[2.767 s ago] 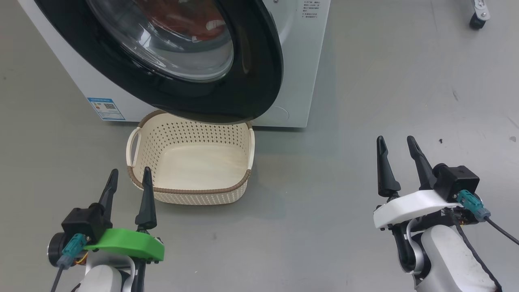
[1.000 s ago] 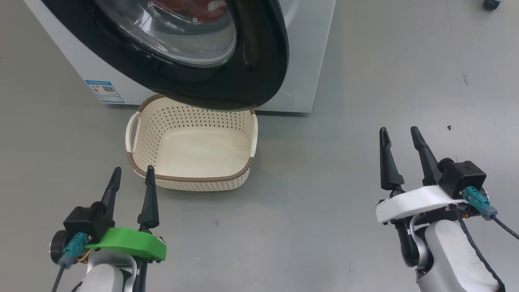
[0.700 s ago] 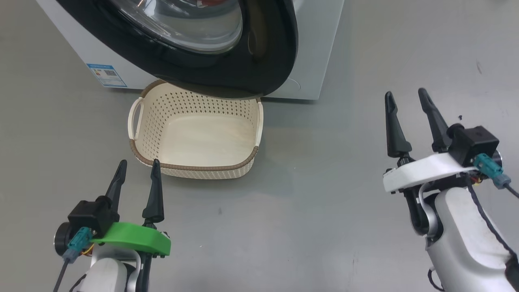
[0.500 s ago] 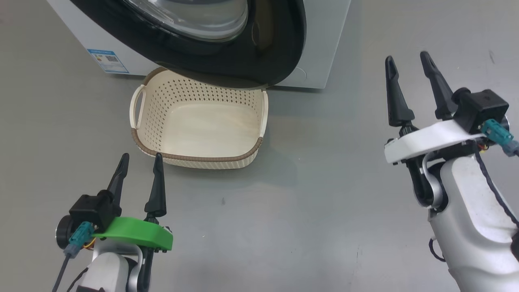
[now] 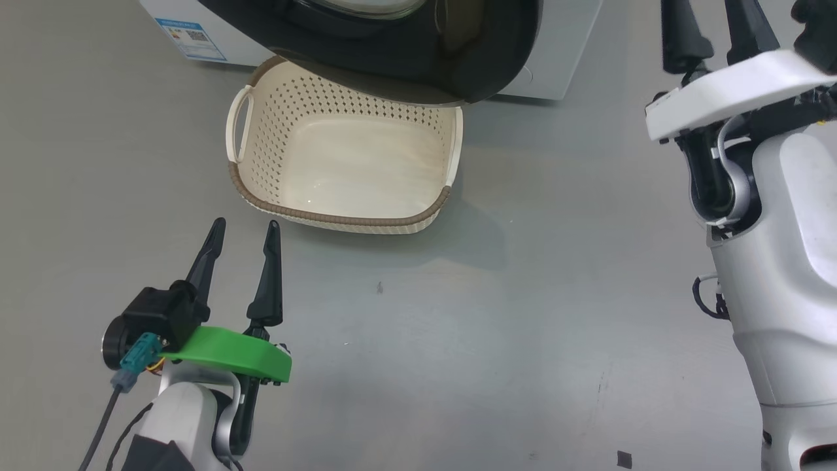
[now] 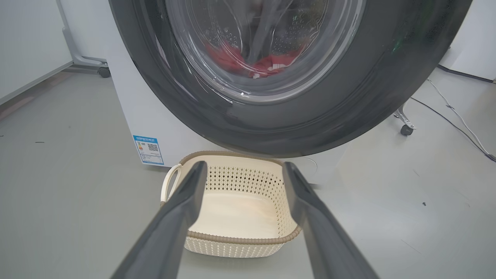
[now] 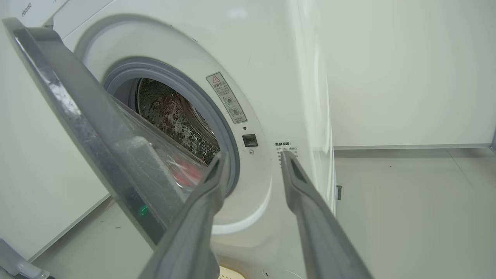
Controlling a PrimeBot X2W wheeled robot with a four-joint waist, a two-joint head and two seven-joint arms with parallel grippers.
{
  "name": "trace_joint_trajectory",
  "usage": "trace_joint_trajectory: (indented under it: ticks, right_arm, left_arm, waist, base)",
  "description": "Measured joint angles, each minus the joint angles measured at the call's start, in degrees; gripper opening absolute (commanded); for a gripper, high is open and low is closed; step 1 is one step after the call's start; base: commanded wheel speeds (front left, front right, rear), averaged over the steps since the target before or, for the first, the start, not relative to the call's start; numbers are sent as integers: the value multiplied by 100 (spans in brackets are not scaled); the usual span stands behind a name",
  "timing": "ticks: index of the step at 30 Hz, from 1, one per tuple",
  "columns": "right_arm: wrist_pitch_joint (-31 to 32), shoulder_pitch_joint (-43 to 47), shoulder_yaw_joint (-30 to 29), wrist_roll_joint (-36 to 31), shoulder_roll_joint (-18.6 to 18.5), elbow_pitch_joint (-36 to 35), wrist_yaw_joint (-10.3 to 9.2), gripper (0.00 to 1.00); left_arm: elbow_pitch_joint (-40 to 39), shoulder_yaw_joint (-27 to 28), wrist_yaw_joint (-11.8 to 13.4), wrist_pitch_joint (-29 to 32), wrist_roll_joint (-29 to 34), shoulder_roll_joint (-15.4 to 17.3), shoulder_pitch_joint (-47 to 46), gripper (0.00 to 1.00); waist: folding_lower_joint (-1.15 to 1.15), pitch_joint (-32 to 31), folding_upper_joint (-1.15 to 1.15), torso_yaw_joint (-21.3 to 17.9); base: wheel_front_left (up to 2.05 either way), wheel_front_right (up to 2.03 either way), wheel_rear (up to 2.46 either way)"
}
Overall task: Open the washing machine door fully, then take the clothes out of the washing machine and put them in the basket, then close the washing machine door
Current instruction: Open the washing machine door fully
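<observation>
A: Head view, what changed?
B: Right gripper [image 5: 713, 29] has risen to the top corner; left gripper [image 5: 246, 224], jaws spread, near the perforated cream basket [image 5: 340, 221].
A: Wrist views?
B: Left — red clothes [image 6: 267, 64] behind the glossy door [image 6: 348, 97]. Right — jaws apart, door ajar.

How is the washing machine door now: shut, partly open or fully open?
Partly open. In the right wrist view the washing machine door angles away from the front, with the grey ring and drum showing behind it.
</observation>
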Motion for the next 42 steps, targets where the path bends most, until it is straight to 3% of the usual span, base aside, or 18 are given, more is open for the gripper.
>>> trace_joint_trajectory:
  ticks: [4, 9, 20, 37, 42]
  right_arm:
    - [221, -310, -162, 407, 130, 177, 24, 0]
    - [582, -555, -603, 1423, 385, 464, 44, 0]
    - [1608, -1168, -1135, 3203, 468, 996, 34, 0]
    - [3074, -1739, -1402, 5379, 460, 1421, -524, 0]
    - [3366, -1806, -1228, 5670, 466, 1475, -681, 0]
  left_arm:
    - [5, -52, -1, 0, -66, -1, -67, 100]
    - [10, -110, -1, 0, -115, -3, -161, 100]
    - [64, -111, 0, 0, -153, -8, -267, 100]
    - [166, -132, 0, 0, -196, -10, -339, 100]
    - [188, -138, 0, 0, -197, -11, -352, 100]
  waist:
    - [0, 107, 0, 105]
    - [0, 222, 0, 229]
    - [0, 441, 0, 426]
    - [-1, 513, 0, 497]
    - [-1, 516, 0, 512]
  base:
    - [0, 0, 0]
    - [0, 0, 0]
    - [0, 0, 0]
    - [0, 0, 0]
    - [0, 0, 0]
